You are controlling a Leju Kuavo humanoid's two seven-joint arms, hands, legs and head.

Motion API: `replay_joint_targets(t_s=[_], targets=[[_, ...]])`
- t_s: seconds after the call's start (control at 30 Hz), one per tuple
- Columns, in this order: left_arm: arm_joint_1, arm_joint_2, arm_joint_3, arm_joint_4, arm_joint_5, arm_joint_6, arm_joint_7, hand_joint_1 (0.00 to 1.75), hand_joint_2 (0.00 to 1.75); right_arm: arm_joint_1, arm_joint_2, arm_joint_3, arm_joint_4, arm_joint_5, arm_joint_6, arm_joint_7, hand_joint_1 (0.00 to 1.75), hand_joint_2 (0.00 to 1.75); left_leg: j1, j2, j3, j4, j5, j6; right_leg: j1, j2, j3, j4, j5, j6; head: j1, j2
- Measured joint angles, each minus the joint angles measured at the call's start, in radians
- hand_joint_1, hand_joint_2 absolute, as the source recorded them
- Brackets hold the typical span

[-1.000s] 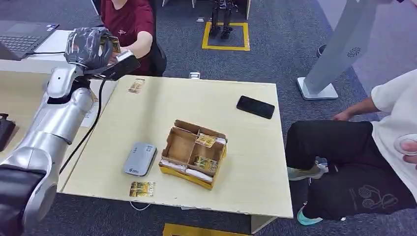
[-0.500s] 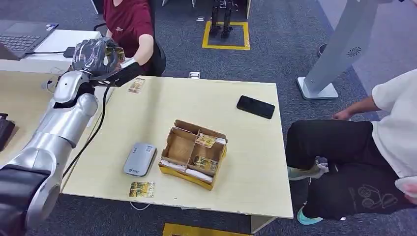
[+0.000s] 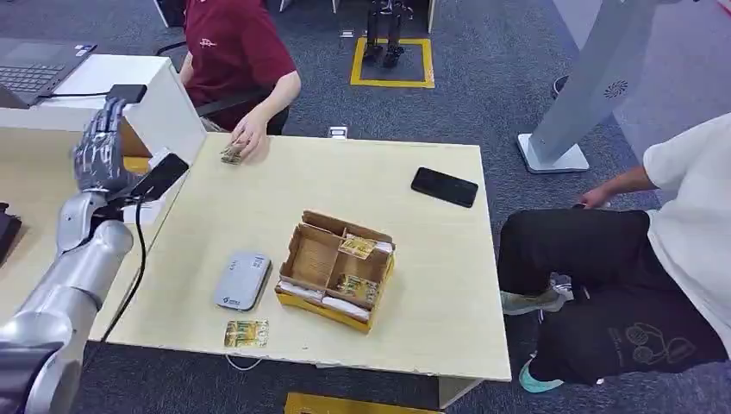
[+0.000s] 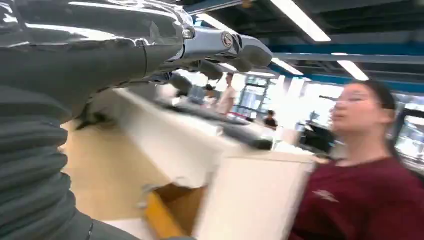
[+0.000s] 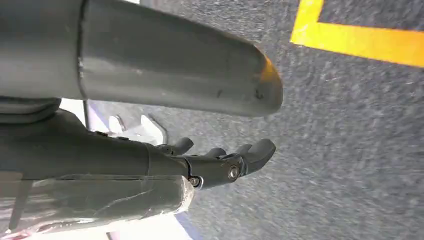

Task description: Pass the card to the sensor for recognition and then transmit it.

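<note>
A gold-patterned card (image 3: 231, 154) lies flat at the table's (image 3: 431, 285) front edge; the grey sensor (image 3: 242, 279) sits just behind the card.

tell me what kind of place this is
Probably an open-plan office or robot test area: grey carpet with a yellow taped square, a desk with a laptop, and a pale table with people seated around it.

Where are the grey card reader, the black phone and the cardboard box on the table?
grey card reader (image 3: 242, 279), head view, middle of its top face.
black phone (image 3: 444, 186), head view, centre of its screen.
cardboard box (image 3: 315, 254), head view, floor of its empty compartment.
</note>
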Motion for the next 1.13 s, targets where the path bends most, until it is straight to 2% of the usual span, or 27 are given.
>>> replay_joint_targets(t_s=[0.13, 0.2, 0.33, 0.57, 0.83, 0.93, 0.97, 1.03, 1.13], targets=[[0.178, 0.071, 0.184, 0.012, 0.143, 0.045, -0.133, 0.00, 1.75, 0.006, -0.003, -0.013, 0.000, -0.013, -0.008, 0.010, 0.00, 0.00, 0.000, 0.003, 0.001, 0.000, -0.002, -0.001, 0.000, 0.003, -0.002, 0.000, -0.003, -0.002, -0.001, 0.000], [0.233, 0.086, 0.257, 0.018, 0.151, 0.047, -0.152, 0.00, 1.75, 0.007, -0.005, -0.021, 0.000, -0.015, -0.011, 0.010, 0.00, 0.00, 0.002, -0.001, -0.001, 0.000, -0.002, -0.001, 0.001, -0.001, -0.002, 0.000, -0.004, -0.002, -0.001, 0.000], [0.276, 0.101, 0.332, 0.025, 0.130, 0.047, -0.148, 0.00, 1.75, 0.003, -0.005, -0.025, -0.001, -0.016, -0.012, 0.013, 0.00, 0.00, 0.002, -0.008, -0.003, 0.000, -0.002, -0.001, 0.001, -0.007, -0.001, -0.001, -0.004, -0.002, 0.000, 0.000], [0.288, 0.107, 0.379, 0.035, 0.121, 0.047, -0.146, 0.00, 1.75, 0.002, -0.005, -0.029, -0.001, -0.013, -0.012, 0.014, 0.00, 0.00, 0.002, -0.008, -0.002, 0.000, -0.002, -0.001, 0.001, -0.008, 0.000, -0.001, -0.004, -0.002, 0.000, 0.000], [0.291, 0.108, 0.389, 0.043, 0.120, 0.047, -0.145, 0.00, 1.75, 0.002, -0.005, -0.029, -0.003, -0.014, -0.012, 0.014, 0.00, 0.00, 0.002, -0.008, -0.002, 0.000, -0.002, -0.001, 0.001, -0.008, 0.000, 0.000, -0.004, -0.002, 0.000, 0.000], [0.315, 0.115, 0.410, 0.043, 0.091, 0.054, -0.096, 0.00, 1.75, 0.000, -0.005, -0.030, -0.005, -0.018, -0.013, 0.014, 0.00, 0.00, 0.002, -0.007, -0.002, -0.001, -0.003, -0.002, 0.001, -0.007, 0.001, 0.000, -0.004, -0.002, 0.001, 0.000], [0.333, 0.121, 0.434, 0.043, 0.091, 0.056, -0.089, 0.00, 1.75, 0.000, -0.005, -0.031, -0.005, -0.020, -0.013, 0.015, 0.00, 0.00, 0.002, -0.005, -0.001, -0.001, -0.003, -0.003, 0.001, -0.004, 0.001, 0.000, -0.004, -0.002, 0.000, 0.000], [0.379, 0.131, 0.542, 0.058, 0.054, 0.059, -0.102, 0.00, 1.75, 0.003, -0.006, -0.031, -0.006, -0.020, -0.012, 0.015, 0.00, 0.00, 0.003, 0.000, 0.001, -0.001, -0.005, -0.004, 0.002, 0.001, 0.000, 0.000, -0.004, -0.002, 0.000, 0.000], [0.436, 0.133, 0.795, 0.092, -0.122, 0.062, -0.094, 0.00, 1.75, 0.006, -0.010, -0.034, -0.006, -0.024, -0.012, 0.015, 0.00, 0.00, 0.003, 0.002, 0.000, -0.001, -0.007, -0.005, 0.002, 0.002, 0.000, 0.000, -0.006, -0.003, 0.000, 0.000]])
